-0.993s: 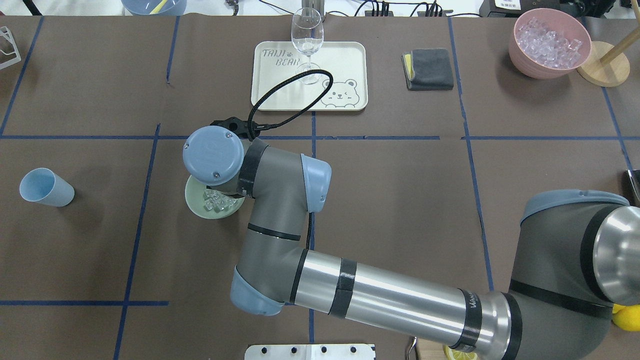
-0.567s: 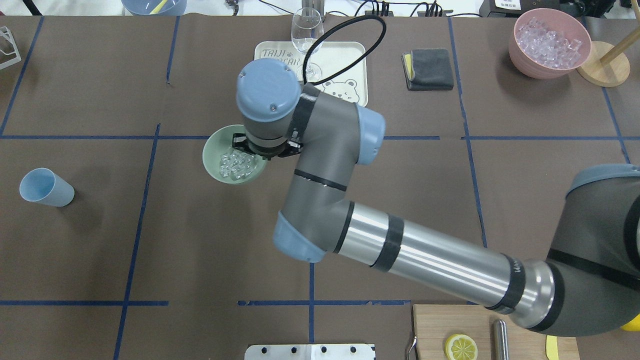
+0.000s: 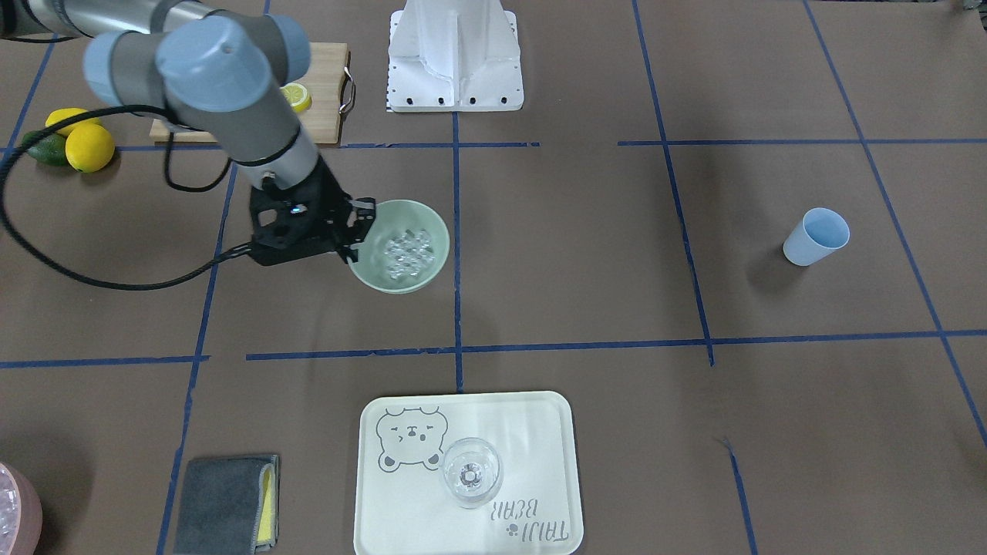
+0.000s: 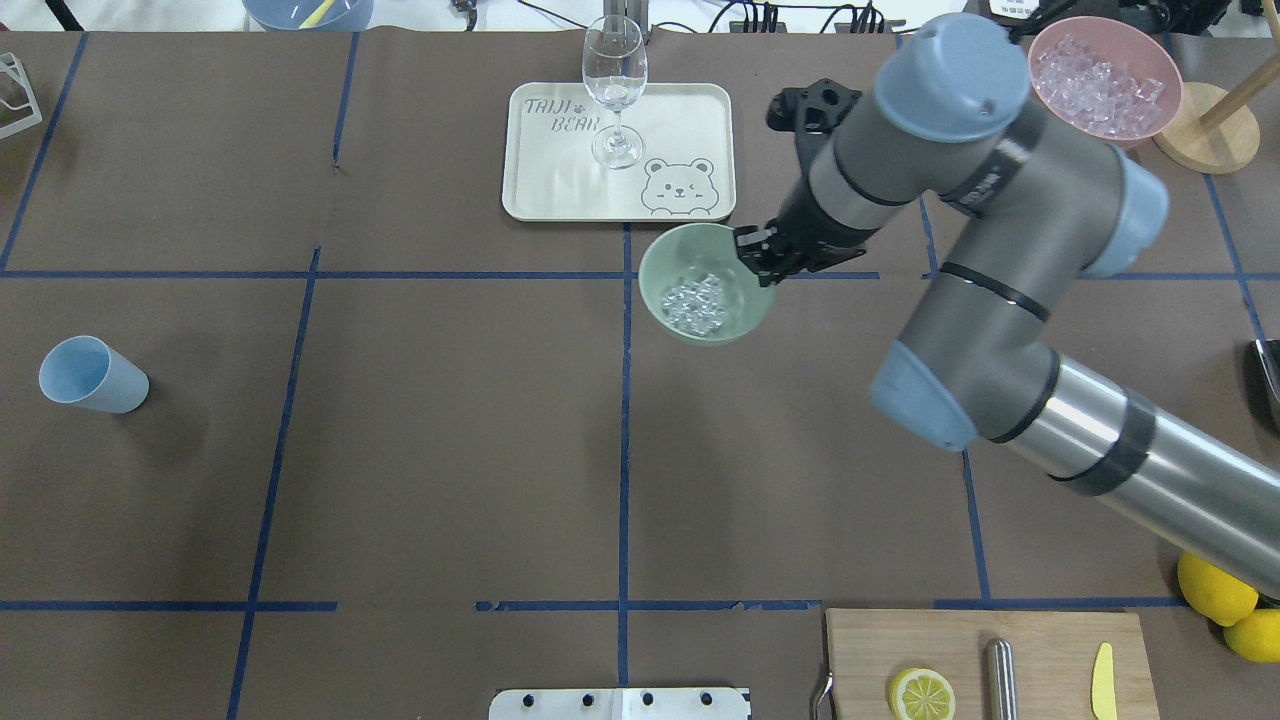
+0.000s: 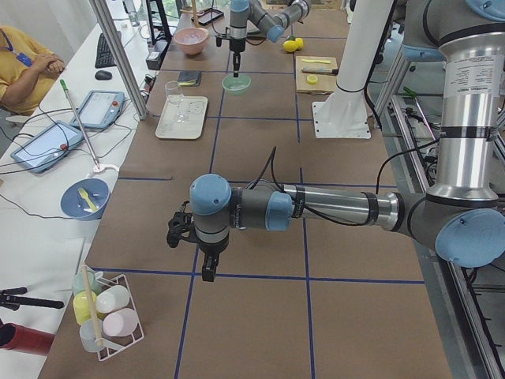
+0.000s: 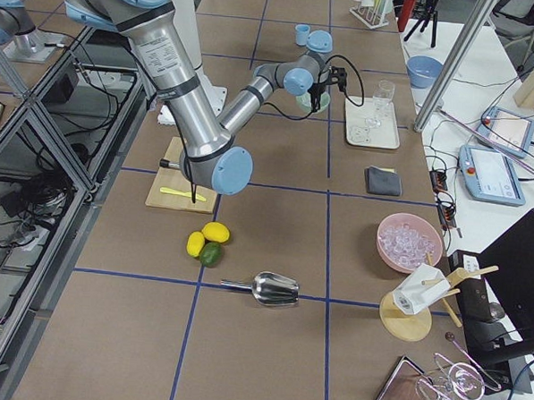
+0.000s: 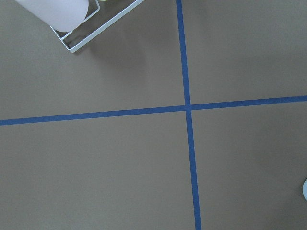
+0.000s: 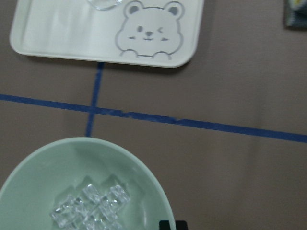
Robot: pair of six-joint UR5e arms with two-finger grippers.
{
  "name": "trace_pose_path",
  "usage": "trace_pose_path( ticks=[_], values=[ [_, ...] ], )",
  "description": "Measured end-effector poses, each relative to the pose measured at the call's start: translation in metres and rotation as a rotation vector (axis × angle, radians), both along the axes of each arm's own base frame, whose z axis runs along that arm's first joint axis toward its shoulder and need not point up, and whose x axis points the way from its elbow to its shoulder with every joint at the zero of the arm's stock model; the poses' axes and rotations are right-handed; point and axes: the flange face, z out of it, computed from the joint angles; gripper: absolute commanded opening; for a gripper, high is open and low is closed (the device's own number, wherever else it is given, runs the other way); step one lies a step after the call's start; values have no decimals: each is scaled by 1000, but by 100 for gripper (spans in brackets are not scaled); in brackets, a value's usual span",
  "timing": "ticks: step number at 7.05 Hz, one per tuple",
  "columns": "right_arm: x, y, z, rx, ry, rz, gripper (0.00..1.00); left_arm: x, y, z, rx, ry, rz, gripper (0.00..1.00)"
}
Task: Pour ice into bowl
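Bowl (image 4: 665,265) near tray (image 4: 560,185) – "TAIJI BEAR"

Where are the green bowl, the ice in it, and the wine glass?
green bowl (image 4: 672,255), overhead view, on the bare inner wall near the rim.
ice (image 4: 697,303), overhead view, on the middle of the heap inside the bowl.
wine glass (image 4: 614,65), overhead view, on its clear cup part above the stem.

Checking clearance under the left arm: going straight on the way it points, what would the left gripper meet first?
Probably the table, near the blue tape cross: the left gripper points straight down, with nothing else seen beneath.
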Motion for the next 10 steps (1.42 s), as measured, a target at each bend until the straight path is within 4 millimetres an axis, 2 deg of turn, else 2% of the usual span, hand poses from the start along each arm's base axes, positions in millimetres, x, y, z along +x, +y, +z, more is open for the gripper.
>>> trace_pose_path(
  ticks=[2, 3, 4, 5, 7, 8, 9, 10],
  values=[
    [97, 5, 109, 66, 42, -78, 0, 0, 0, -1, 1, 0, 0, 100],
    [136, 17, 161, 75, 41, -96, 0, 0, 0, -1, 2, 0, 0, 100],
    [163, 35, 207, 74, 45, -103, 0, 0, 0, -1, 3, 0, 0, 100],
    [180, 52, 243, 66, 53, -106, 0, 0, 0, -2, 4, 0, 0, 100],
    [192, 69, 306, 62, 55, -105, 0, 0, 0, -2, 5, 0, 0, 100],
    [194, 72, 330, 72, 46, -102, 10, 0, 0, -3, 7, 0, 0, 100],
    [194, 73, 344, 76, 42, -101, 86, 0, 0, -3, 7, 0, 0, 100],
    [193, 73, 349, 80, 41, -101, 100, 0, 0, -3, 8, 0, 0, 100]
  ],
)
